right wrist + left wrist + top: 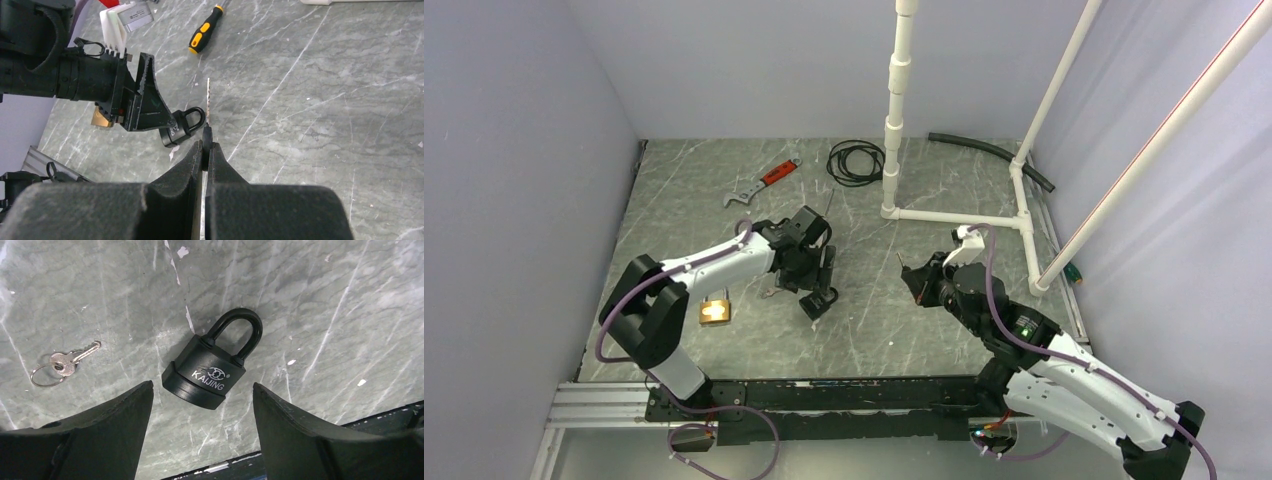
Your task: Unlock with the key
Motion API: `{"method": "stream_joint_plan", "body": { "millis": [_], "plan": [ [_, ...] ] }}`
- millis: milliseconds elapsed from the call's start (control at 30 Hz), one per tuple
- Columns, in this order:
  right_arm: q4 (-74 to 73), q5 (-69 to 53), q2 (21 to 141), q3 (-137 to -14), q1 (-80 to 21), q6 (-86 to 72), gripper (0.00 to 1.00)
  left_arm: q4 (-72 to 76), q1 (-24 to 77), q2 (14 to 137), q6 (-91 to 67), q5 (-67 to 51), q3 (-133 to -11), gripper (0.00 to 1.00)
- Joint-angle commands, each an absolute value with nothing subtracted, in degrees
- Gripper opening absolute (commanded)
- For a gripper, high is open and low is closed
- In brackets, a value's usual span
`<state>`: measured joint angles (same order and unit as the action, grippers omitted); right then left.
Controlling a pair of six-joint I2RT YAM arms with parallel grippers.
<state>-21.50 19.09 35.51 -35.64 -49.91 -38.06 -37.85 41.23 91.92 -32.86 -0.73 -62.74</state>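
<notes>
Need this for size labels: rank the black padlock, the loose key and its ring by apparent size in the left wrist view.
1. black padlock, clearly largest.
2. loose key, only slightly longer.
3. ring; these two look close.

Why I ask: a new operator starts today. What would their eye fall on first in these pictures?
A black KAIJING padlock lies flat on the grey marbled table, just ahead of the open left gripper. The right gripper pinches a thin silver key, its blade sticking straight out in front.

Left hand (816, 290) low, right hand (911, 276) opposite, brass padlock (715, 311) beside left arm (724, 258).
</notes>
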Motion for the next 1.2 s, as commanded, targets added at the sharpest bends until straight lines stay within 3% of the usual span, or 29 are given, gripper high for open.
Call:
{"method": "stream_joint_plan", "body": {
  "millis": [0, 267, 600, 867, 1167],
  "plan": [
    [-21.9, 19.6, 34.8, -35.2, -50.0, -37.6, 0.0, -40.7, 41.4, 95.9, -31.5, -0.2, -65.7, 0.76],
    [-22.5, 19.8, 33.8, -34.7, -50.0, -37.8, 0.0, -39.8, 41.4, 100.4, -38.7, -3.5, -64.9, 0.73],
    [-22.4, 20.2, 34.2, -34.7, -50.0, -37.0, 0.0, -34.3, 41.4, 91.6, -48.8, -10.2, -57.4, 0.74],
    [-22.4, 20.2, 34.3, -34.8, -50.0, -36.8, 0.0, -28.7, 41.5, 85.1, -55.3, -15.4, -51.6, 0.81],
    [-22.8, 20.3, 34.2, -34.8, -50.0, -37.0, 0.0, -18.4, 41.7, 87.3, -57.6, -22.8, -47.2, 0.78]
  ]
}}
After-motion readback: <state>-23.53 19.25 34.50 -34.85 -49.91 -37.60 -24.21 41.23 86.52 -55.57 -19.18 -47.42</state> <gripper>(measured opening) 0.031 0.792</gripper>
